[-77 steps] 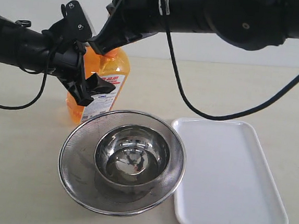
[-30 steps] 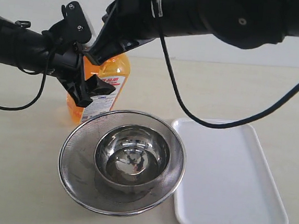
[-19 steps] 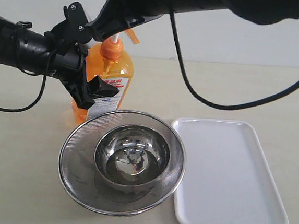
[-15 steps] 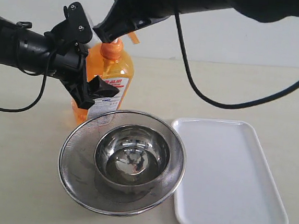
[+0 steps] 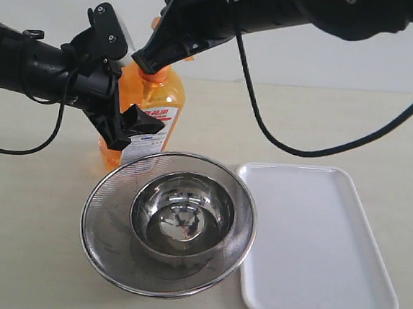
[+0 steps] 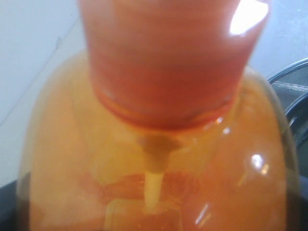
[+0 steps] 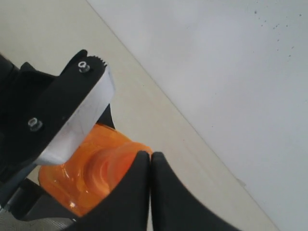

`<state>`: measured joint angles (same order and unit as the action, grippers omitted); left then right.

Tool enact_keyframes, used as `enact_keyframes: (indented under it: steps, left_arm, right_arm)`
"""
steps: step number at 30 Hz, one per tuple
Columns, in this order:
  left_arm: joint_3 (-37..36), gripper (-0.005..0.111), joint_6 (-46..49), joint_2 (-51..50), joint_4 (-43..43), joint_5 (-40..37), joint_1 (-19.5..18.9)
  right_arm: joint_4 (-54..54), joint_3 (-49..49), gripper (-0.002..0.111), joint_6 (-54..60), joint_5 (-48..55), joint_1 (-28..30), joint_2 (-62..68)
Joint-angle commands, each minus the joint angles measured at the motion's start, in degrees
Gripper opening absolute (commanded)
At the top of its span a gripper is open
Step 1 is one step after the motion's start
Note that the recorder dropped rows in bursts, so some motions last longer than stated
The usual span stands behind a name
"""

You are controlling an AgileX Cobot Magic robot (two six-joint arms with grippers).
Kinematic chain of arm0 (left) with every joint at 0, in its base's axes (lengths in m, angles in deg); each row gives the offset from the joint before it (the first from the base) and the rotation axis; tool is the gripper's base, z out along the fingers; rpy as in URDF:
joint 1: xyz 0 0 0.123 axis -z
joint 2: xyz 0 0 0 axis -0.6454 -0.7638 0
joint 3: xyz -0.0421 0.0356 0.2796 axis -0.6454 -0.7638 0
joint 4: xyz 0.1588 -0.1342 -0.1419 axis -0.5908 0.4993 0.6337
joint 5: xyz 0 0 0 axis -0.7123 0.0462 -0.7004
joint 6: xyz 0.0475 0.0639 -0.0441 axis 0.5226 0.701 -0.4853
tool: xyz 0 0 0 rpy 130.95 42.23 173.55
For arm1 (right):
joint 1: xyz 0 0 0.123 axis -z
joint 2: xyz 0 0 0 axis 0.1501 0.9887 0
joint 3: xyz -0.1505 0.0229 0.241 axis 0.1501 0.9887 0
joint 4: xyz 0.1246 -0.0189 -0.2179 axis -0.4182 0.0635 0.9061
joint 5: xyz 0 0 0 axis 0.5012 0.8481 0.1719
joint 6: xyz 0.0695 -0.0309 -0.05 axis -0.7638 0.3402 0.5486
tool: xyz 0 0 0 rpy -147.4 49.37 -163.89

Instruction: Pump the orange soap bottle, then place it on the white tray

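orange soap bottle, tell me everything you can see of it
The orange soap bottle is translucent orange plastic with a white-and-red printed label, standing upright on the beige table behind the steel strainer bowl. The left gripper clamps its body, one of its fingers across the label. The right gripper, fingers shut, presses on the orange pump head. A dip tube shows inside below the neck.
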<state>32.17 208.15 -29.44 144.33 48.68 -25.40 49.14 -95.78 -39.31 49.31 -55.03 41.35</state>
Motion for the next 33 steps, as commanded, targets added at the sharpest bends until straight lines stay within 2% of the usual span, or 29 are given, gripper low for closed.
enact_keyframes:
  steps: [1, 14, 33]
  left_arm:
    - [-0.65, 0.005, -0.94, -0.22, -0.42, -0.53, 0.43]
    - [-0.65, 0.005, -0.94, -0.22, -0.42, -0.68, 0.43]
    - [-0.65, 0.005, -0.94, -0.22, -0.42, -0.78, 0.43]
  right_arm:
    - [-0.22, -0.23, 0.000, 0.05, 0.06, 0.21, 0.78]
    - [-5.34, -0.23, 0.000, 0.05, 5.49, 0.10, 1.40]
    - [-9.16, 2.41, 0.000, 0.65, 4.92, 0.10, 1.40]
